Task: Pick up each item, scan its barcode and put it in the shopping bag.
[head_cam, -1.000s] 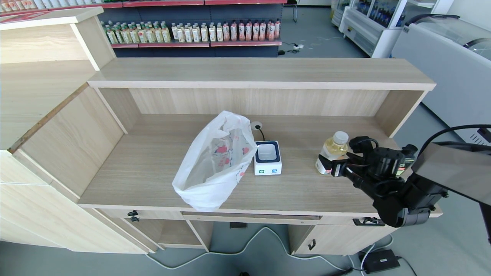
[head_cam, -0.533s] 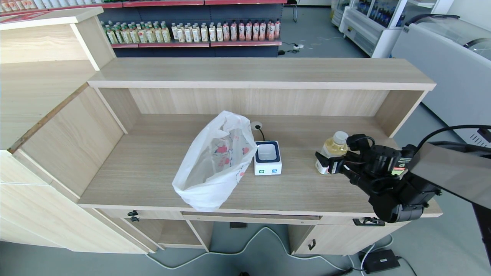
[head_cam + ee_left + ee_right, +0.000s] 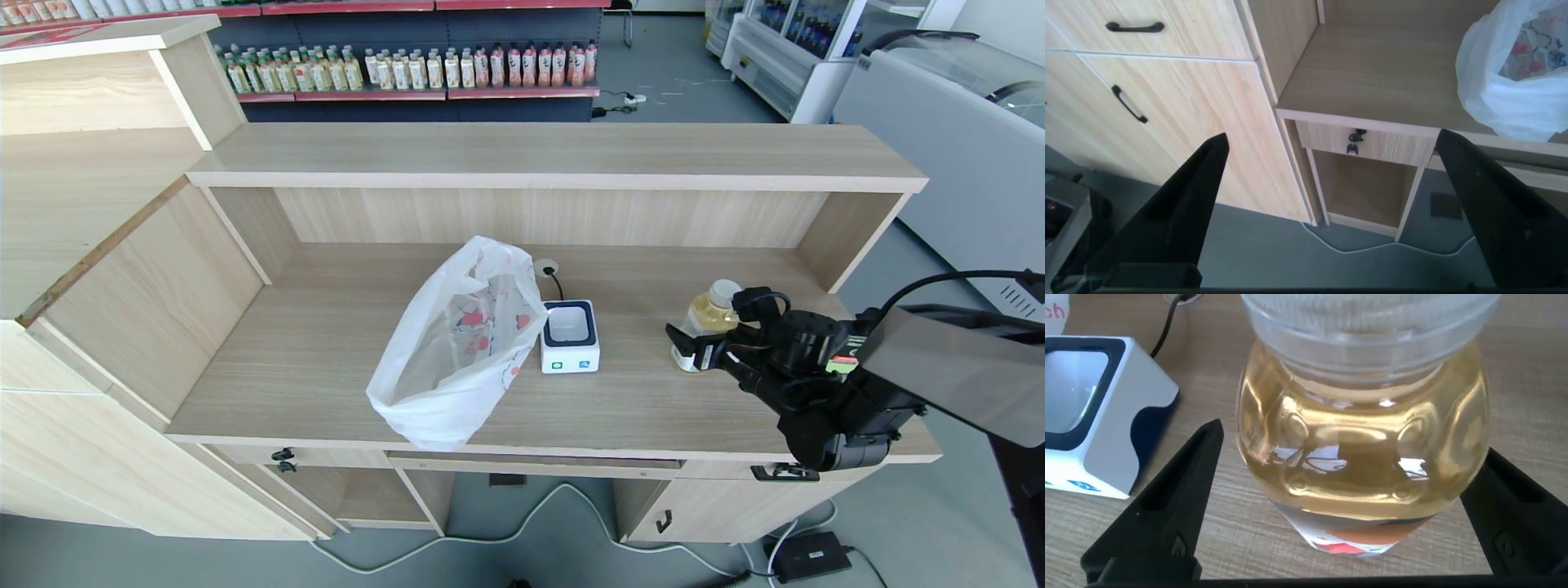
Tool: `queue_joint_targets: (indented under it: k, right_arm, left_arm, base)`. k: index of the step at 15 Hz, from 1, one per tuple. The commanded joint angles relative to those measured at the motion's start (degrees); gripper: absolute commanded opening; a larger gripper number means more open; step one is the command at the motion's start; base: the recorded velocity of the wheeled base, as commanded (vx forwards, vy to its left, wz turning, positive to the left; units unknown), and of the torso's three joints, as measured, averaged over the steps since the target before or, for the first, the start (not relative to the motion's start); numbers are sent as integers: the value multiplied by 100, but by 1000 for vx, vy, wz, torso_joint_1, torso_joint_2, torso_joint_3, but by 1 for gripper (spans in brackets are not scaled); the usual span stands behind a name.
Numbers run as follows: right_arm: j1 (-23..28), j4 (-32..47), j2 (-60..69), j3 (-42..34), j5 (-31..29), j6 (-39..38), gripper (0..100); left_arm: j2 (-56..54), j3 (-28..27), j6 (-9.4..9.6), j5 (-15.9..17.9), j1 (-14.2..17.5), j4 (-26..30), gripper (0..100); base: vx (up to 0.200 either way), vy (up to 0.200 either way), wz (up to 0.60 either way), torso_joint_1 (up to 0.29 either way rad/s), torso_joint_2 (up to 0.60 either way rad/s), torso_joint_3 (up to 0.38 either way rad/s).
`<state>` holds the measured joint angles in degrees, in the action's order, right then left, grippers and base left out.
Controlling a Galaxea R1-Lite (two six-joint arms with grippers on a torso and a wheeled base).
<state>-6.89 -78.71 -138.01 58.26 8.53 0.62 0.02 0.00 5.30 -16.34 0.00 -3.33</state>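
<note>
Right claw (image 3: pixel 704 341) spread open, straddling the bottle (image 3: pixel 707 317), which stands upright on the worktop (image 3: pixel 326 351), right of the scanner (image 3: pixel 570 335). Advise closing squarely on the body (not the cap (image 3: pixel 724 290)) before lifting. Bag (image 3: pixel 453 347) lies open past the scanner.

Pretty clearly a small shop: bottled drinks (image 3: pixel 408 72) lined up on shelves (image 3: pixel 367 95) at the back, with a glass-door cooler (image 3: pixel 804 37) and a chest freezer (image 3: pixel 922 106) off to one side. Up front there's a wooden checkout counter (image 3: pixel 310 367) with a barcode scanner (image 3: pixel 569 336) and a shopping bag (image 3: pixel 445 359).
</note>
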Motion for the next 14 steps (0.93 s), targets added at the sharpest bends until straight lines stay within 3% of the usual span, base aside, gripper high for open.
queue_joint_targets:
  k: [1,11,14]
  right_arm:
    - [-6,-47,-51,19,105,-1,0]
    - [135,-39,37,-8,149,52,0]
    - [197,401,600,-509,193,-62,0]
  left_arm:
    - [-2,0,-3,-1,0,-1,100]
    - [-2,0,-3,-1,0,-1,100]
    - [-2,0,6,-1,0,-1,100]
  base:
    - [0,0,0,0,0,0]
    - [0,0,0,0,0,0]
    - [0,0,0,0,0,0]
